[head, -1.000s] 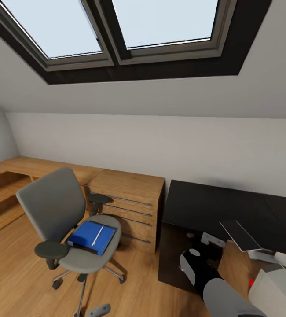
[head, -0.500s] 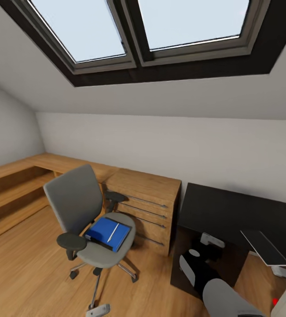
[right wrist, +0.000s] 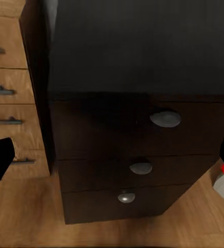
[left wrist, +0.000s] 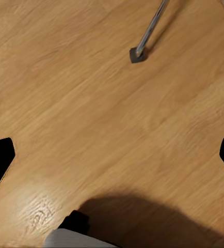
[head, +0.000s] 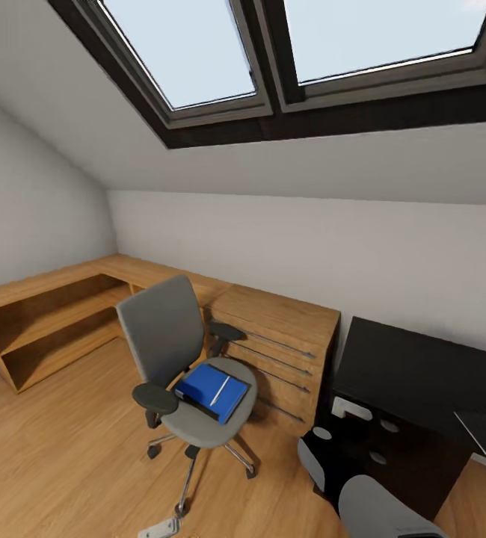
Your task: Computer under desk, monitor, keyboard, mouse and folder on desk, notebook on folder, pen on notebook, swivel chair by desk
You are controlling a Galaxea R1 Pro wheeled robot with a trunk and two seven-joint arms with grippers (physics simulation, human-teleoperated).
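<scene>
Folder (head: 213, 391) w/ pen (head: 220, 391) on it sits on chair (head: 179, 359) seat, not on desk (head: 422, 373) yet. Chair stands by wood drawer chest (head: 284, 347), near desk. My left gripper (left wrist: 112, 155) and right gripper (right wrist: 112, 160): both spread, empty. Most steps look undone.

Open wood floor (head: 63, 448) at near left; swivel chair (head: 187, 359) centre, wooden drawer chest (head: 284, 347) behind, desk (head: 422, 373) right.
</scene>
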